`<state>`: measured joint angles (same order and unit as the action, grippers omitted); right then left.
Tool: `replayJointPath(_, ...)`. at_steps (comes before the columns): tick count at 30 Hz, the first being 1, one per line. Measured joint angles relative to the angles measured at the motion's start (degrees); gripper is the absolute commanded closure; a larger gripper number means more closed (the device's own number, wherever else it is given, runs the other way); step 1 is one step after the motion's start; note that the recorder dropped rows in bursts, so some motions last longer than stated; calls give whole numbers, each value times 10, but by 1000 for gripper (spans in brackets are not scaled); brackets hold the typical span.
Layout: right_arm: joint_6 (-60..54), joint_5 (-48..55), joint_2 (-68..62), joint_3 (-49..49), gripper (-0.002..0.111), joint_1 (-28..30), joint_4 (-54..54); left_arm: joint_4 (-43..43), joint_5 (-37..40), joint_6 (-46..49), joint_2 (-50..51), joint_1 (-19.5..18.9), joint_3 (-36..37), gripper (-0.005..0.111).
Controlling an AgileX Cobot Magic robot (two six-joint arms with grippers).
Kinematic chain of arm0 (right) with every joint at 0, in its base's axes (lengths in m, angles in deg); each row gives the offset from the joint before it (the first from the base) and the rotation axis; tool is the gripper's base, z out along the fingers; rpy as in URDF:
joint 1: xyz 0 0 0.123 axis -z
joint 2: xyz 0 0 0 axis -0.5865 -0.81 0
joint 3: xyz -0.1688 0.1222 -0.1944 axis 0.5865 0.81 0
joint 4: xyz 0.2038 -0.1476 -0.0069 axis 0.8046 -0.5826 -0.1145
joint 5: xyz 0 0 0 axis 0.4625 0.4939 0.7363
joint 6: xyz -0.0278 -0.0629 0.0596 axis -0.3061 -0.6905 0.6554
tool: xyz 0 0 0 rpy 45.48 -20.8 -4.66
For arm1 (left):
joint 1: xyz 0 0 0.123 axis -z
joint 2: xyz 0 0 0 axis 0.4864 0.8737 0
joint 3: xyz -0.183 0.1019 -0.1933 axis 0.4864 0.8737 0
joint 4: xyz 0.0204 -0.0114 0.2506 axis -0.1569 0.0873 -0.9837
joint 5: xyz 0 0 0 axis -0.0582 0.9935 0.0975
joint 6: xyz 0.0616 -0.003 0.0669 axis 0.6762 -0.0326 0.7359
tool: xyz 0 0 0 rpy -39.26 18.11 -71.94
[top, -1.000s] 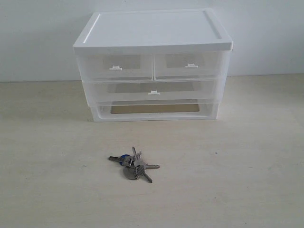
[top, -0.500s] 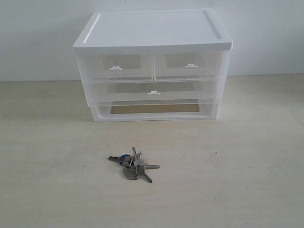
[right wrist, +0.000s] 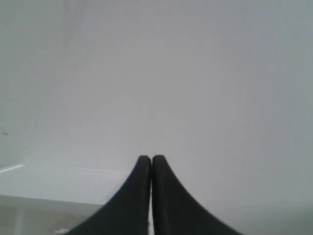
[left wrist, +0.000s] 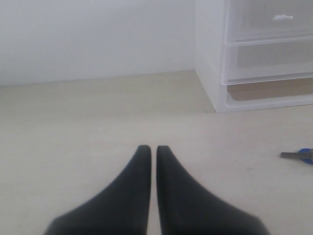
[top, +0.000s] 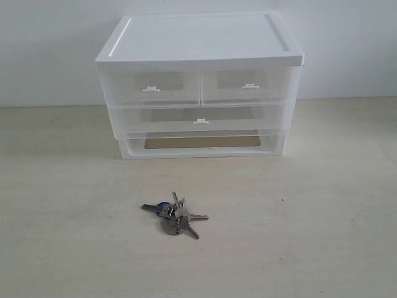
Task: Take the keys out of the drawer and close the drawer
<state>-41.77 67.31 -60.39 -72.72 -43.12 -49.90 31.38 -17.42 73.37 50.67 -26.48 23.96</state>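
Keys (top: 175,217) lie bunched on the table (top: 322,236), well in front of the cabinet (top: 198,37). Their spread runs mostly left to right in the exterior view, the blue-capped one pointing left and another right. Any stamping is too small to read. The drawer (top: 245,85) sits flush. My left pincer (left wrist: 153,148) and right pincer (right wrist: 151,157) are both pinched together, empty.

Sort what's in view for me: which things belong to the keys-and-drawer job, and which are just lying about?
Job in hand:
- keys, lying on the table in front of the cabinet
- top right drawer, shut

Just there:
- top left drawer
- full-width drawer below the pair
- open bottom bay
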Motion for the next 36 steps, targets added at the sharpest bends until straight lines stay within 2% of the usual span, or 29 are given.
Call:
replayJointPath(3,12,-3,0,21,109,54,0,0,0,0,0,0,0,102)
replayJointPath(7,15,-13,0,66,109,84,-13,0,0,0,0,0,0,102)
replayJointPath(10,14,-10,0,97,109,85,-20,0,0,0,0,0,0,102)
replayJointPath(19,-19,90,0,101,109,85,-30,0,0,0,0,0,0,102)
replayJointPath(31,-21,307,0,101,109,85,-30,0,0,0,0,0,0,102)
replayJointPath(36,-21,331,0,104,109,85,-30,0,0,0,0,0,0,102)
